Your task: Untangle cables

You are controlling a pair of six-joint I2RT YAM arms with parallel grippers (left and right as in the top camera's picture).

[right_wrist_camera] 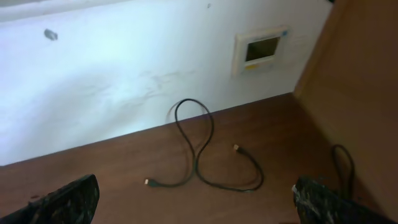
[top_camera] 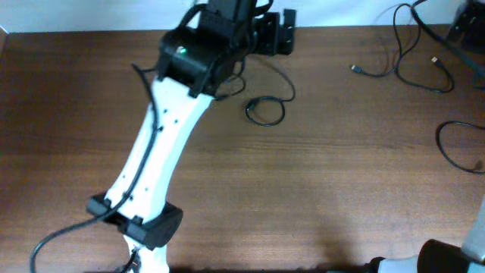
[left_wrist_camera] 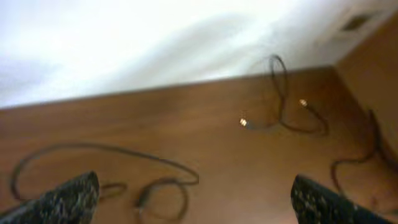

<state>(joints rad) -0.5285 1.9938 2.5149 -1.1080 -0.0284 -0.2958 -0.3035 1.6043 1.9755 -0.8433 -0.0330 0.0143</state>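
Observation:
Three thin black cables lie apart on the brown table. One cable (top_camera: 265,111) is a small coil with a strand curving up, just below my left gripper (top_camera: 274,34); it also shows in the left wrist view (left_wrist_camera: 163,194). My left gripper (left_wrist_camera: 194,182) is open and empty above it. A second cable (top_camera: 405,64) with gold tips lies at the far right, also seen in the right wrist view (right_wrist_camera: 205,163). My right gripper (right_wrist_camera: 196,182) is open, empty, and well short of it. A third cable (top_camera: 455,148) loops at the right edge.
The left arm (top_camera: 163,144) stretches from the front left to the back middle. The right arm's base (top_camera: 462,254) sits at the front right corner. A white wall (right_wrist_camera: 124,74) with a wall panel (right_wrist_camera: 261,50) stands behind the table's back edge.

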